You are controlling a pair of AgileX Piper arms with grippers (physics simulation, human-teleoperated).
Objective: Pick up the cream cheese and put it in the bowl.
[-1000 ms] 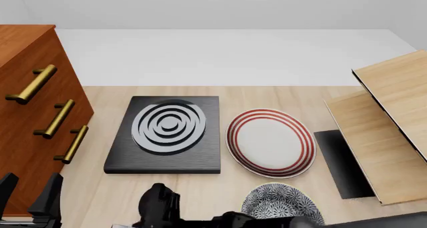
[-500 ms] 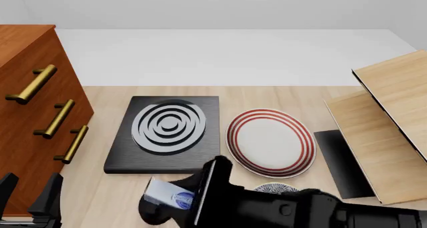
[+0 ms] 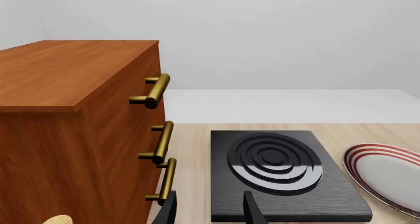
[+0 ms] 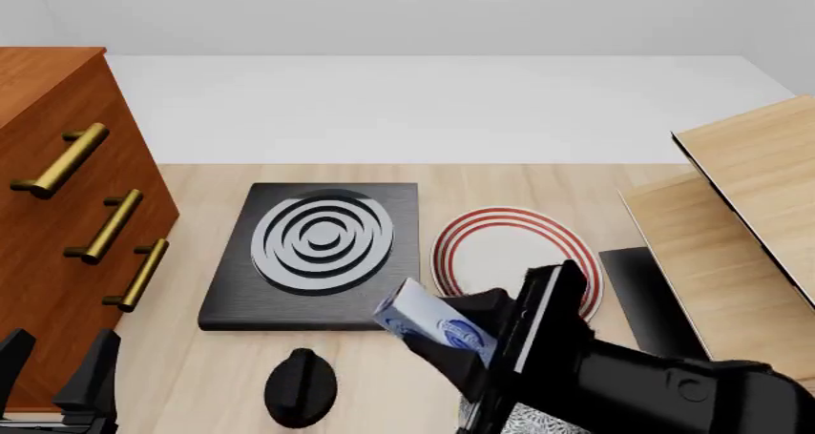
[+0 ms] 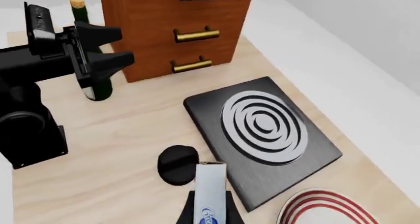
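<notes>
Cream cheese (image 4: 430,322), a small pale rectangular carton with blue oval marks, is clamped between the fingers of the black right gripper (image 4: 474,343), lifted clear of the light wooden table (image 4: 204,358) and tilted, its long axis running along the fingers toward the black ribbed hotplate slab (image 4: 319,253). In the right wrist view the carton (image 5: 210,192) sticks out beyond the fingertips above the slab's near edge. The round speckled grey-blue bowl (image 4: 541,421) lies just below and nearer the camera than the carton, mostly hidden under the right arm, with the red-ringed white plate (image 4: 491,253) beyond it. The right arm reaches in low from the right, wrist angled leftward. To my eye the coming move is a short pull back over the bowl. The left gripper (image 4: 57,372) hangs by the wooden drawer cabinet (image 4: 52,215), well apart, its fingers spread and holding nothing.
</notes>
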